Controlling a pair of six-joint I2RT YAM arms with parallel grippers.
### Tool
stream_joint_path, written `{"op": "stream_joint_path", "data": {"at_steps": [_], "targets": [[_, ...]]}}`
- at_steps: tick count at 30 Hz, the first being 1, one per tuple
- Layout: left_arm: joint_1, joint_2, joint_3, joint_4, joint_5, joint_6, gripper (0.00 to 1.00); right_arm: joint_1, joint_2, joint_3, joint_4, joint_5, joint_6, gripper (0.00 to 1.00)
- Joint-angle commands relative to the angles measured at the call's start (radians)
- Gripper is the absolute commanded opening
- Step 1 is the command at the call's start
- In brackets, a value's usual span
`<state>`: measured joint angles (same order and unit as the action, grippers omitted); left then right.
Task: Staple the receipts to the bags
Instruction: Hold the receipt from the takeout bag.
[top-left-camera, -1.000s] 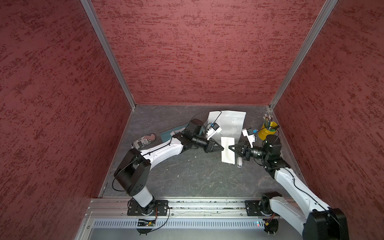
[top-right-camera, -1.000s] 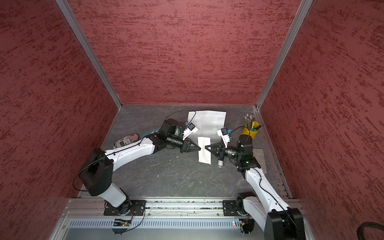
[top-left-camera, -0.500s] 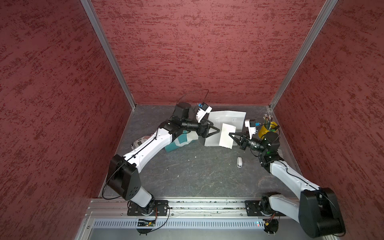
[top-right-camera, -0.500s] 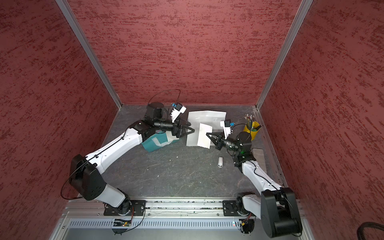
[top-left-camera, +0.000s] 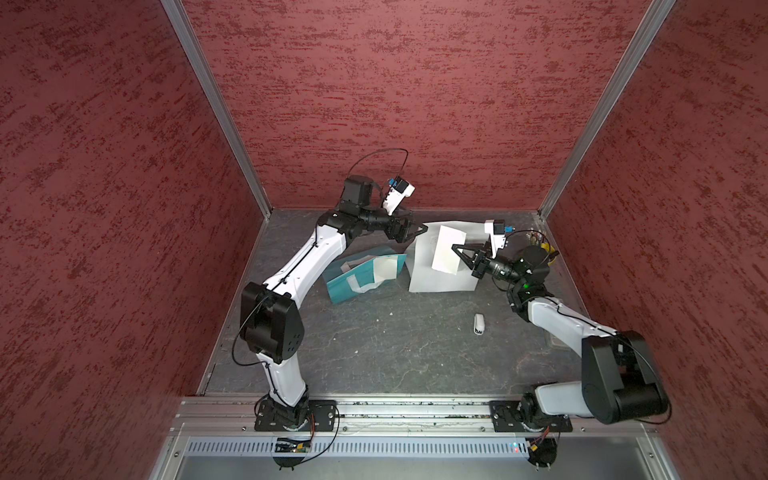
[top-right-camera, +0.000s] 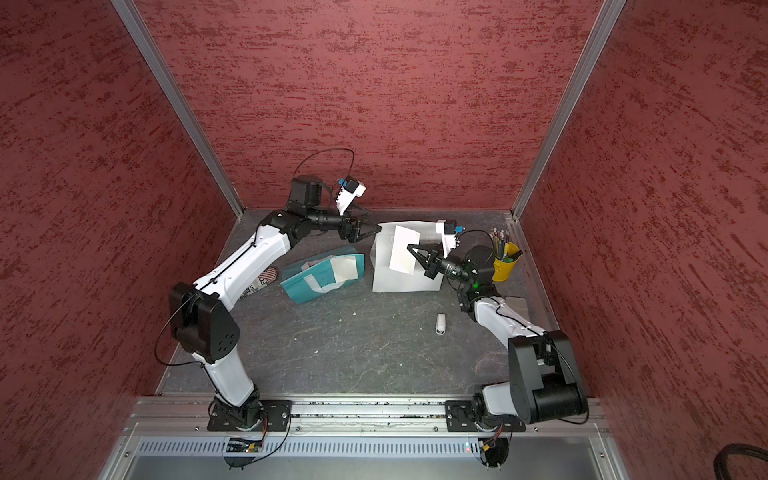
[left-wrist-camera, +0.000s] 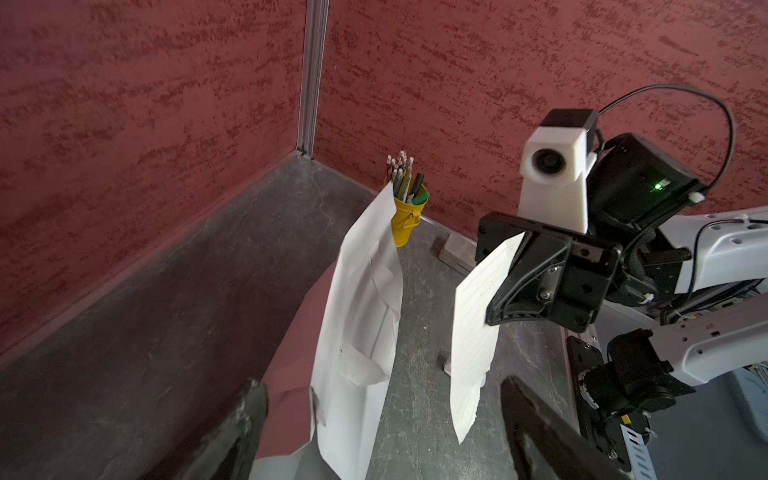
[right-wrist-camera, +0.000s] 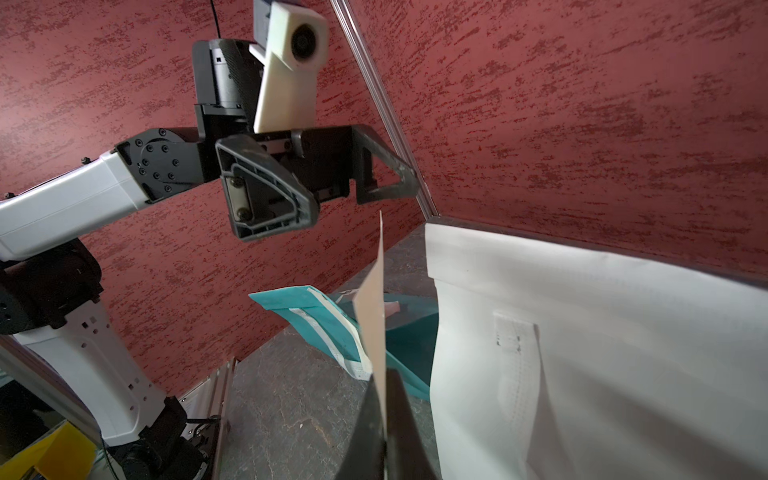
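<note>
My right gripper (top-left-camera: 454, 248) (right-wrist-camera: 384, 432) is shut on one edge of a white receipt (top-left-camera: 446, 253) (left-wrist-camera: 473, 332). It holds the strip in the air over the large white bag (top-left-camera: 440, 280) (right-wrist-camera: 582, 353). My left gripper (top-left-camera: 417, 226) (left-wrist-camera: 386, 436) is open and empty at that bag's far left corner, and the bag's edge shows between its fingers. The teal bag (top-left-camera: 357, 282) (top-right-camera: 320, 282) lies left of the white one, with a second receipt (top-left-camera: 386, 266) resting on it. The white bag stands upright.
A small white stapler (top-left-camera: 478, 323) (top-right-camera: 440, 323) lies on the dark floor in front of the right arm. A yellow cup of pencils (top-right-camera: 505, 262) stands in the back right corner. A printed round object (top-right-camera: 266, 276) lies under the left arm. Red walls enclose three sides.
The left gripper opened, rose and moved back from mid-floor to the white bag's corner, uncovering the teal bag. The right gripper lifted the receipt a little higher and carried it back over the white bag.
</note>
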<state>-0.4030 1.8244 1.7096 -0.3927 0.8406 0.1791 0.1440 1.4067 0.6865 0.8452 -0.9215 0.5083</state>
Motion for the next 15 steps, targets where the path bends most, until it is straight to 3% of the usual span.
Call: {"op": "stream_joint_path", "data": {"at_steps": [1, 9, 15], "targets": [[-0.004, 0.04, 0.032, -0.022, 0.031, 0.039, 0.88, 0.01, 0.04, 0.037, 0.026, 0.006, 0.012, 0.0], [-0.007, 0.108, 0.045, -0.003, 0.105, 0.015, 0.79, 0.021, 0.149, 0.104, 0.024, -0.018, 0.021, 0.0], [-0.015, 0.122, 0.051, 0.008, 0.107, 0.007, 0.65, 0.028, 0.215, 0.155, -0.02, -0.033, 0.031, 0.0]]}}
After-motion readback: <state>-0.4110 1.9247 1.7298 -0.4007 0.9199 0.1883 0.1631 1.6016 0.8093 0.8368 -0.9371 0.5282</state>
